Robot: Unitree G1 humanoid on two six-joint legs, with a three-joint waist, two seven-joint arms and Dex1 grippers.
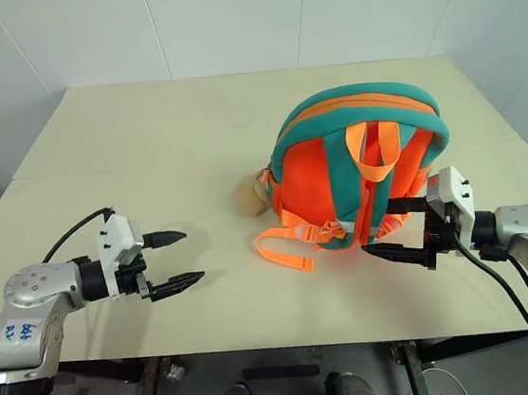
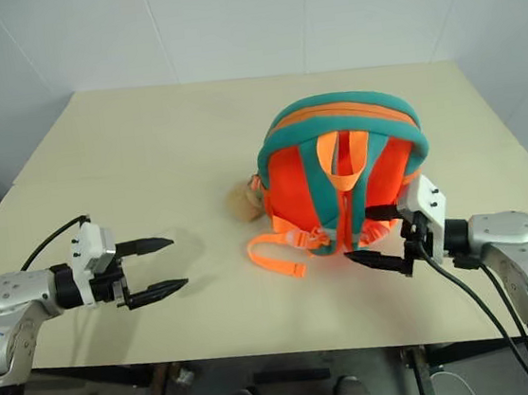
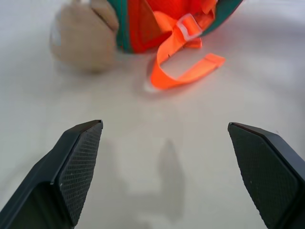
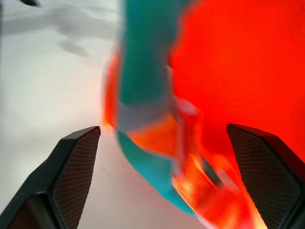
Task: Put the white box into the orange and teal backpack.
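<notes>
The orange and teal backpack [image 1: 318, 167] lies on the tan table [image 1: 143, 144], right of centre, with its straps facing up. A tan plush toy [image 1: 250, 195] pokes out at its left side, and a loose orange webbing loop [image 1: 284, 248] trails toward the front. My right gripper [image 1: 379, 228] is open at the backpack's near right corner, its fingers on either side of the strap ends [image 4: 162, 138]. My left gripper [image 1: 192, 256] is open over bare table, well left of the backpack, pointing toward the plush toy [image 3: 83, 40]. The white box is out of view.
The table's front edge [image 1: 262, 348] runs just below both grippers. White walls stand behind and to both sides of the table. Black cables [image 1: 504, 294] hang from the right arm.
</notes>
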